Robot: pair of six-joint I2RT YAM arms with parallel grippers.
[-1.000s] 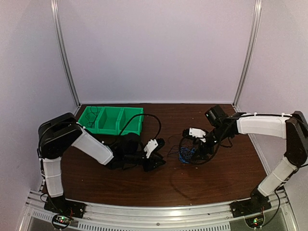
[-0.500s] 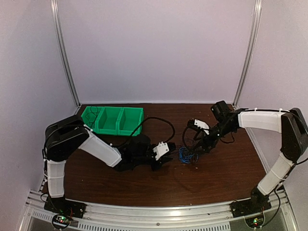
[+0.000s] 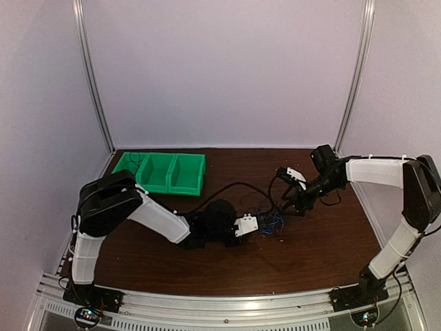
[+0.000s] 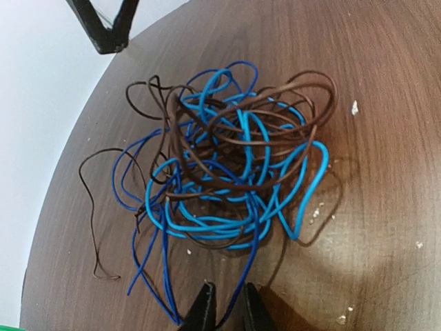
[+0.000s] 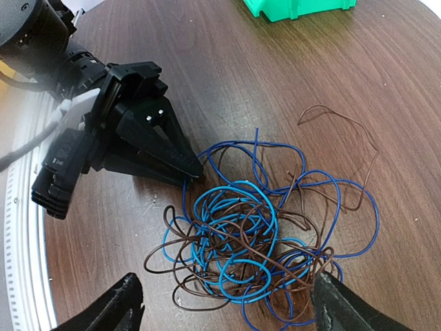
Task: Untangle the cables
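Note:
A tangle of light blue, dark blue and brown cables (image 3: 269, 219) lies on the dark wooden table, right of centre. It also shows in the left wrist view (image 4: 234, 172) and the right wrist view (image 5: 262, 241). My left gripper (image 3: 255, 224) is low at the tangle's left edge. Its narrow jaws (image 4: 229, 310) are still slightly open around a dark blue cable strand (image 4: 256, 255); its tips also show in the right wrist view (image 5: 194, 169). My right gripper (image 3: 285, 203) hovers above the tangle's right side, wide open and empty (image 5: 227, 310).
A green three-compartment bin (image 3: 169, 172) stands at the back left, and its corner shows in the right wrist view (image 5: 296, 7). A loose brown strand (image 4: 89, 214) and dark blue loops trail out from the tangle. The table's right edge (image 3: 365, 214) is near the right arm.
My left arm has reached right across the table to the tangle's edge. My right gripper has drawn back and up from the tangle toward the back right.

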